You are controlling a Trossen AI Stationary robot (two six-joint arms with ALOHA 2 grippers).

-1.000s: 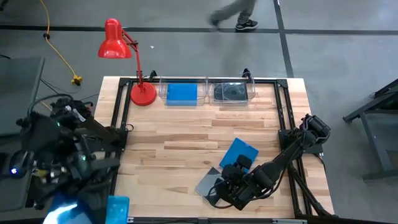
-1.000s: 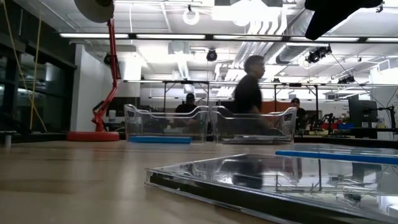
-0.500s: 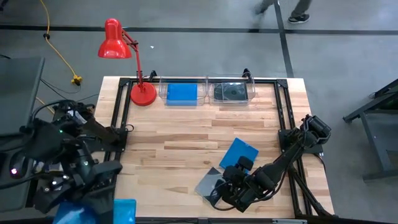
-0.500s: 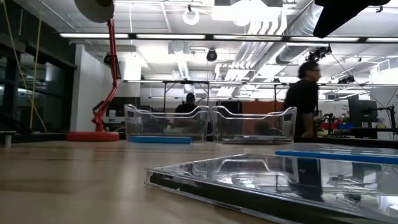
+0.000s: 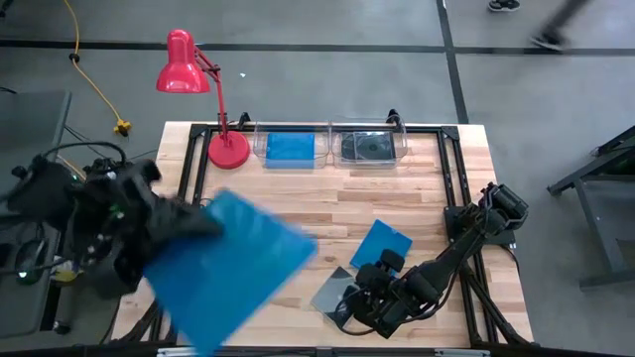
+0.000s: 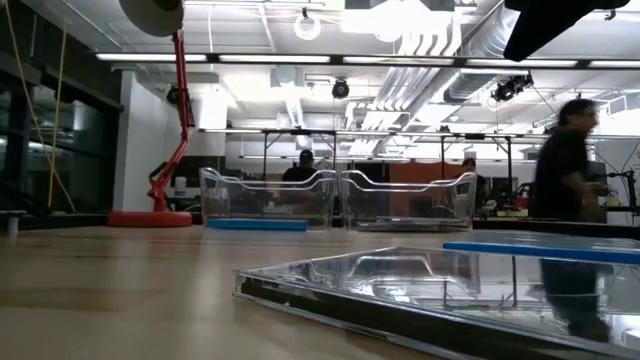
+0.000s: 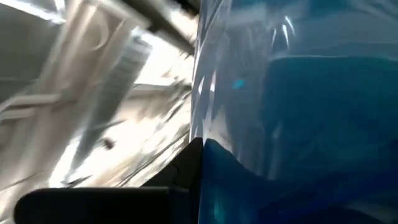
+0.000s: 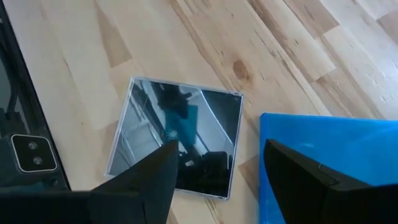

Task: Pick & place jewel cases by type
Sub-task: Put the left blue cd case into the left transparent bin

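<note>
My left gripper [image 5: 184,224] is raised over the table's left edge and is shut on a bright blue jewel case [image 5: 230,270], which looms large and blurred in the high view. My right gripper [image 8: 219,148] hangs open over the near right of the table, above a smoky grey jewel case [image 8: 177,140] that lies flat on the wood. A second blue jewel case [image 5: 382,243] lies flat beside it, toward the far right. Neither touches the right gripper. Two clear bins stand at the far edge. One holds a blue case [image 5: 290,149] and the other a grey case [image 5: 367,147]. My left gripper pinches the blue jewel case at its left edge [image 5: 198,230], coming at it from the table's left. One dark finger [image 7: 183,171] lies against the case's face. The case is lifted well clear of the table, with its broad face turned up and slanting.
A red desk lamp [image 5: 226,149] stands at the far left next to the bins. A black frame [image 5: 451,178] runs round the table top. Bare wood [image 5: 298,213] lies between the bins and the two loose cases. A person walks past in the room behind [image 6: 565,160].
My left gripper has risen, rolled and tipped upward. It has swung the blue jewel case from beyond the table's near left corner up over the table's left side, so the case's broad face now shows from above. A person has crossed the room behind the table.
</note>
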